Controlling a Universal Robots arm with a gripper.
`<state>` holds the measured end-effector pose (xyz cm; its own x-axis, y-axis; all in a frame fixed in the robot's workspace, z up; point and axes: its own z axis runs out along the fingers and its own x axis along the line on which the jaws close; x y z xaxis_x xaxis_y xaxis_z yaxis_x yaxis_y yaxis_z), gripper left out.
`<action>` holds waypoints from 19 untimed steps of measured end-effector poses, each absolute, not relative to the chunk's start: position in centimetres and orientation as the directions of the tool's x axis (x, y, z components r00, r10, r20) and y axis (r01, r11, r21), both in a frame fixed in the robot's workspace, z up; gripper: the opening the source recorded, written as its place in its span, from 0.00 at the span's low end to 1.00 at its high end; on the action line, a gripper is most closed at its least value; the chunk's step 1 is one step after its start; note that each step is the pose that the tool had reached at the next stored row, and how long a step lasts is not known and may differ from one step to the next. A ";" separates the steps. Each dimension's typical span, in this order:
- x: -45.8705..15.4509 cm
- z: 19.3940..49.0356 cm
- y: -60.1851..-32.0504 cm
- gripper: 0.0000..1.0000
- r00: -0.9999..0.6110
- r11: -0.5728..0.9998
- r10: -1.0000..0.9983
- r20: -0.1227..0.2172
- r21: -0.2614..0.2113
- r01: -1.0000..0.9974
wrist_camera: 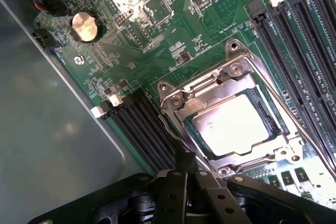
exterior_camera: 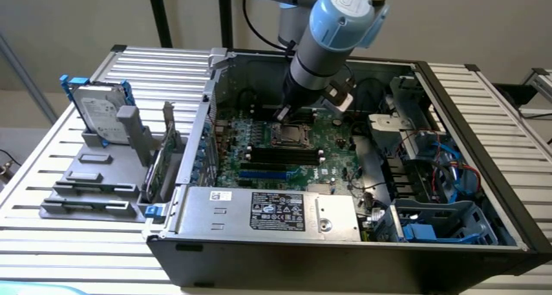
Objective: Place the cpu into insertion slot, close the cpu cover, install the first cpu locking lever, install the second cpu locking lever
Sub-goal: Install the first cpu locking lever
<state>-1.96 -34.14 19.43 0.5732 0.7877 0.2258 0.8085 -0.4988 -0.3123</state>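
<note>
In the wrist view the cpu (wrist_camera: 231, 124) lies flat in the insertion slot (wrist_camera: 234, 48), its pale metal top showing through the opening of the cpu cover (wrist_camera: 207, 92). The cover is folded down flat over the chip. One thin wire locking lever (wrist_camera: 286, 109) runs along one side of the socket, and another locking lever (wrist_camera: 170, 132) runs along the opposite side. My gripper (wrist_camera: 184, 162) is shut, with its tips pressed together right at that second lever, at the socket's edge. In the exterior view the gripper (exterior_camera: 283, 112) hangs just behind the socket (exterior_camera: 291, 134) inside the open computer case.
Long black memory slots (wrist_camera: 302, 40) flank the socket on both sides. A coin battery (wrist_camera: 85, 27) sits on the green board. The grey case wall (wrist_camera: 47, 145) is close by. A power supply (exterior_camera: 267, 211), blue drive cage (exterior_camera: 440, 220) and hard drive on a stand (exterior_camera: 99, 114) surround the board.
</note>
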 end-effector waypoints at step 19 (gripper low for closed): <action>-1.3 19.4 -34.1 0.11 0.574 -0.501 0.789 0.220 -0.310 0.808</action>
